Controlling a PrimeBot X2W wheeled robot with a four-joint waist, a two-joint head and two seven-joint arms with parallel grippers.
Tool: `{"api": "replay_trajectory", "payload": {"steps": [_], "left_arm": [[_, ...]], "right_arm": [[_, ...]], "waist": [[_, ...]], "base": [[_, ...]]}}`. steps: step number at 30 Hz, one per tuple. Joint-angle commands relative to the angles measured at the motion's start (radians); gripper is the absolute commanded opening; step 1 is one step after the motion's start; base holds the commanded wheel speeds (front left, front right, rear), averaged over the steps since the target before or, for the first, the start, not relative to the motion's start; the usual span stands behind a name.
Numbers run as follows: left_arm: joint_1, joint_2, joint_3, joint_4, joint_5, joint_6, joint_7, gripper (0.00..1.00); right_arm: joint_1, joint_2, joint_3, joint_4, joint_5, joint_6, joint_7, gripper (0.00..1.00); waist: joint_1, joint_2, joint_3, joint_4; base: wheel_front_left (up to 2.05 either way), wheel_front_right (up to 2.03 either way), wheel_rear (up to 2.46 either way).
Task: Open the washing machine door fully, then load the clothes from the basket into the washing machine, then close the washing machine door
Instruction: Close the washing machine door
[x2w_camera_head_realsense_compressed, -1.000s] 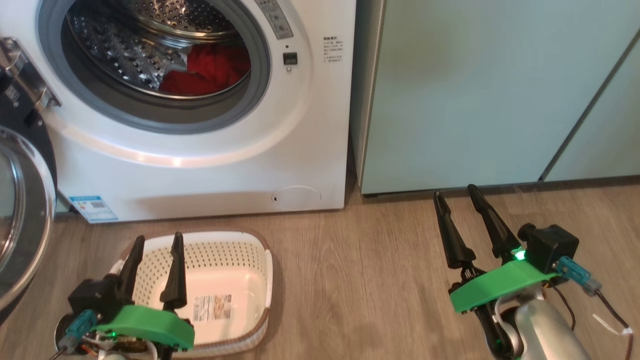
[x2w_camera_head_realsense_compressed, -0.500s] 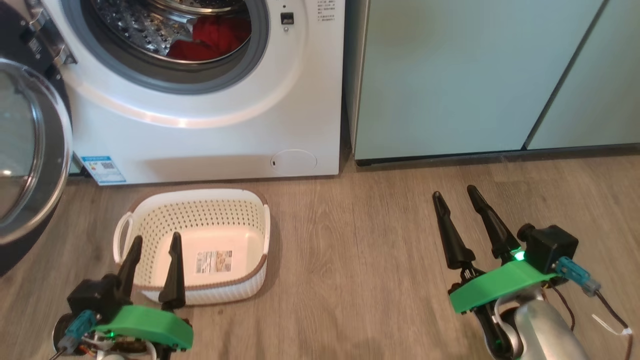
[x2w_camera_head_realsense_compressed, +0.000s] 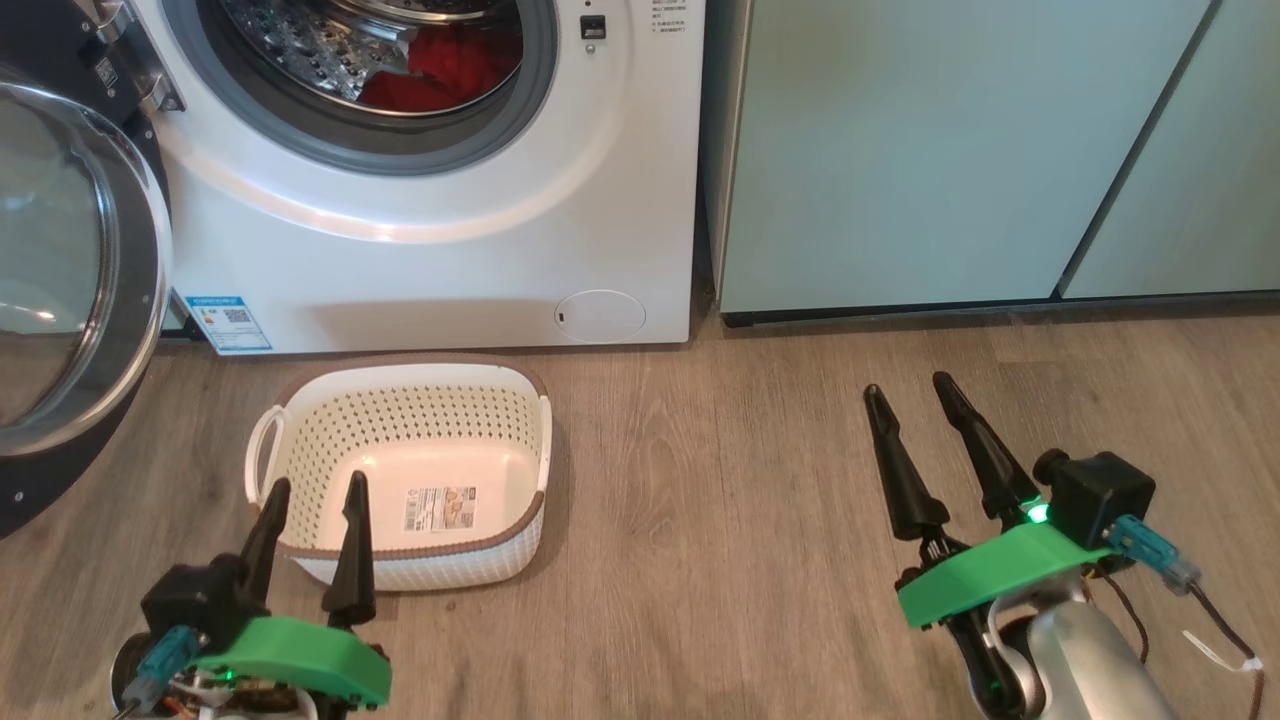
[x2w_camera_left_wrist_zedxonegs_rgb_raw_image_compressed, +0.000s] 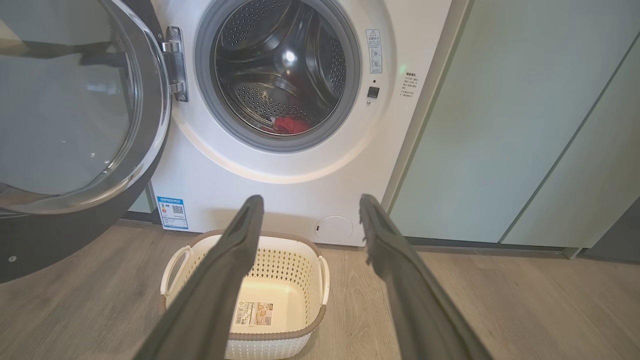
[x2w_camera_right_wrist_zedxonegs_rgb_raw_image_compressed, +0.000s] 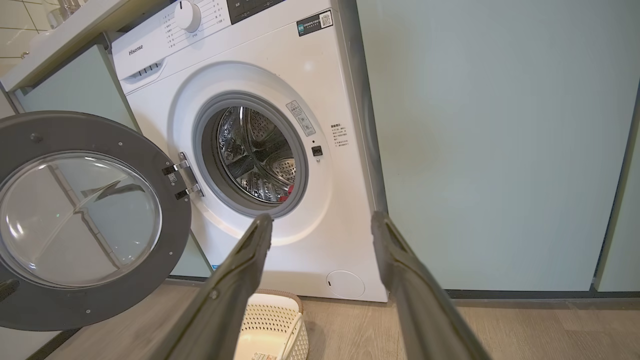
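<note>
Two spread, empty claws face the washing machine (x2w_camera_head_realsense_compressed: 450, 260): left claw (x2w_camera_head_realsense_compressed: 318, 482) and right claw (x2w_camera_head_realsense_compressed: 908, 386). Red clothes (x2w_camera_head_realsense_compressed: 450, 65) lie inside its drum (x2w_camera_head_realsense_compressed: 300, 50); the basket (x2w_camera_head_realsense_compressed: 400, 362) just in front of it sits empty. Loading looks finished, so the washing machine door (x2w_camera_head_realsense_compressed: 70, 270), swung wide leftward, needs pushing shut.

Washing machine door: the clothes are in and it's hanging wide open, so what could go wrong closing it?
1. The clothes lie low in the drum near the gasket; a fold could get pinched by the door.
2. The basket sits on the floor by the left tool; the arm may knock it while reaching the door.
3. A push on the domed glass could slide off.
</note>
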Motion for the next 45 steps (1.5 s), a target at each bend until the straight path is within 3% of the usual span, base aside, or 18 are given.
{"api": "replay_trajectory", "payload": {"steps": [1,17,23,30,45], "left_arm": [[-0.03,0.004,0.025,-0.031,0.01,0.007,-0.013,1.0],[-0.026,0.004,0.007,-0.011,0.014,0.006,-0.013,1.0],[-0.03,0.004,-0.01,0.022,0.023,0.018,-0.013,1.0],[-0.036,0.004,-0.036,0.04,0.02,0.03,-0.013,1.0],[-0.022,0.004,0.014,0.011,0.051,0.024,-0.013,1.0]], "right_arm": [[-0.017,0.006,0.023,-0.031,-0.001,0.0,-0.006,1.0],[-0.018,0.004,0.025,-0.023,0.001,0.0,-0.006,1.0],[-0.009,0.0,0.029,-0.023,0.001,0.0,-0.006,1.0],[0.014,-0.012,0.034,-0.019,0.0,0.0,-0.006,1.0],[0.03,-0.001,0.051,-0.029,0.023,0.0,-0.006,1.0]], "waist": [[0.0,0.0,0.0,0.0],[0.0,0.0,-0.006,-0.004],[0.0,0.0,0.004,0.029],[0.0,0.0,0.023,0.171],[0.0,0.0,0.004,0.46]], "base": [[0.0,0.0,0.0],[0.0,0.0,0.0],[0.0,0.0,0.0],[0.0,0.0,0.0],[0.0,0.0,0.0]]}}
